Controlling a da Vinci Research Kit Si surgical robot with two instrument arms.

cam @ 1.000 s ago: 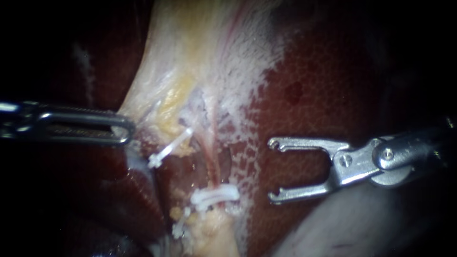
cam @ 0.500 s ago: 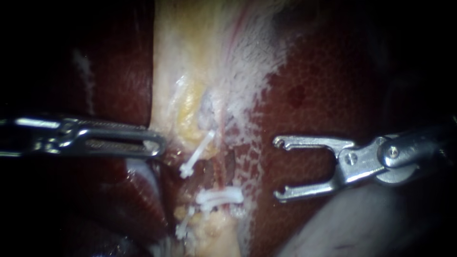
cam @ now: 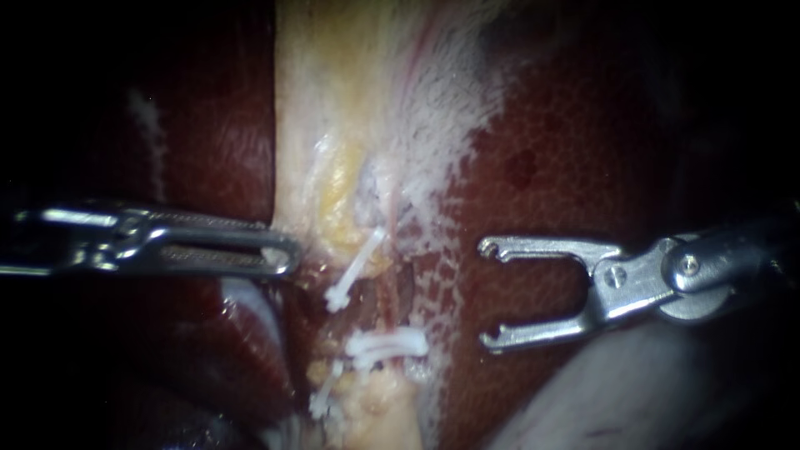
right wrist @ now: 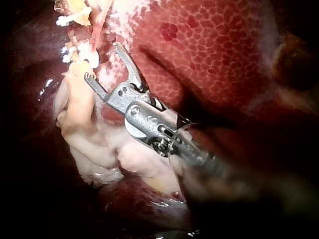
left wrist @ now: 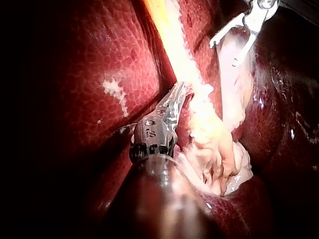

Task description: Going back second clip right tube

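Note:
In the endoscope view my right instrument [cam: 485,293] hangs over the dark red liver [cam: 567,142] with its jaws wide open and nothing between them, right of the tubes. White clips [cam: 383,343] cross the thin pink right tube [cam: 388,293]. Another white clip [cam: 354,271] lies slanted on the tube to its left, and a third [cam: 325,393] sits lower. My left instrument [cam: 279,254] is shut on the edge of the pale yellow tissue band [cam: 321,125]. The right wrist view shows the open jaws [right wrist: 102,62] just short of the clips [right wrist: 79,52].
Liver surrounds the pale band on both sides. A pale grey fold of gallbladder [cam: 600,392] lies under the right instrument's shaft. In the left wrist view the left jaws [left wrist: 174,99] rest against the yellow band, and the right instrument [left wrist: 224,54] is ahead of them.
My left instrument has moved to the right with the held tissue, so the pale band now hangs straight. The right instrument drew slightly to the right, then stayed still, jaws open.

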